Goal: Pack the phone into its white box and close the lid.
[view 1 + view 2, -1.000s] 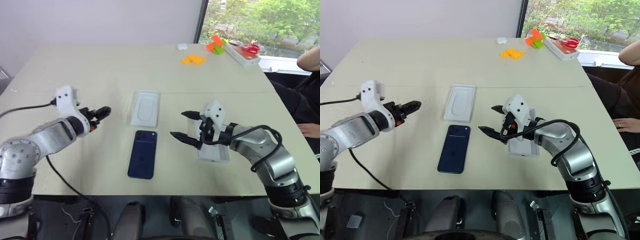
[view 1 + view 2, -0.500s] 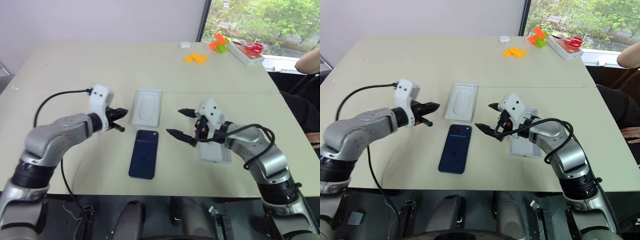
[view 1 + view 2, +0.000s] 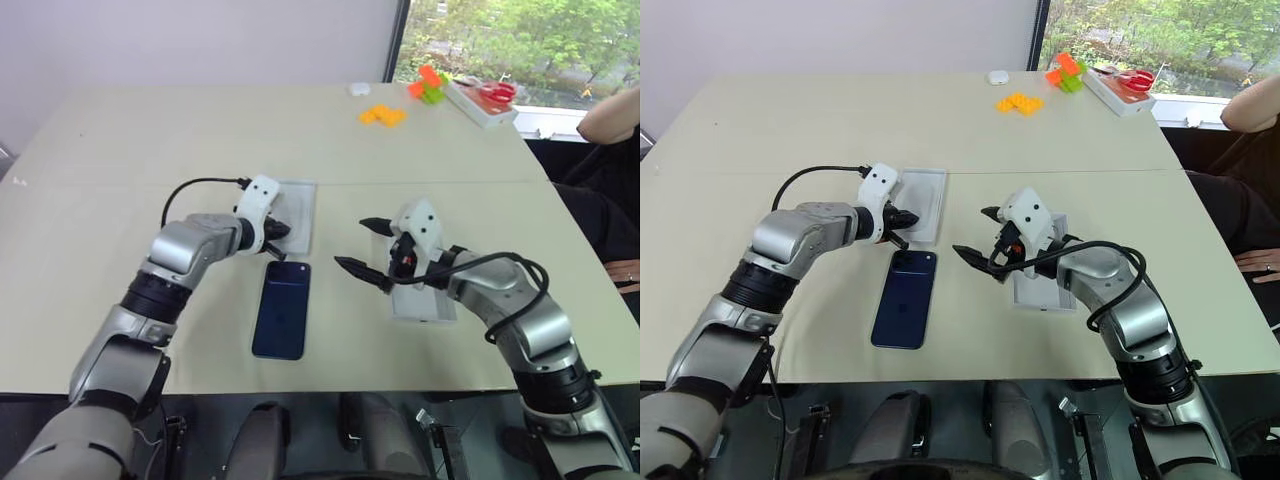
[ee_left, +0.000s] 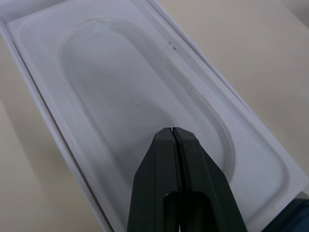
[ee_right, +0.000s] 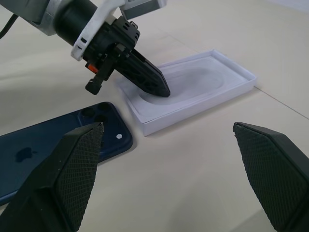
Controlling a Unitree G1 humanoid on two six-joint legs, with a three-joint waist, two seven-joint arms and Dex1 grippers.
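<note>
A: Start with the phone (image 3: 281, 317). Where?

B: Flat on the table (image 3: 150, 130), glossy back up, camera end toward 12 o'clock. Not held by anything.

A: And at 12 o'clock of it?

B: Just beyond that end, apart by a narrow gap, find the white box (image 3: 300, 200), lying open with an oval-recessed insert (image 4: 120, 82) inside its rim.

A: Anything over the box?

B: Yes, at its 6 o'clock end: the left gripper (image 4: 173, 130), fingers pressed together, clamped on nothing, pointing down at the insert. Cannot tell whether touching it or just above.

A: Now to 3 o'clock of the phone.

B: First the right gripper (image 3: 362, 245), fingers spread wide apart, holding nothing, above bare table between the phone and the lid (image 3: 425, 305). Then the lid itself, white side up, partly hidden under the right arm.

A: Farther out?

B: Toward 1 o'clock, well apart from all that, near the far edge: yellow-orange blocks (image 3: 385, 116), orange and green pieces (image 3: 430, 88), a white tray (image 3: 470, 108) with red scissors (image 3: 497, 94), and a small white object (image 3: 358, 89). At 3 o'clock, past the table edge, part of a person (image 3: 615, 110) in dark clothing.
</note>
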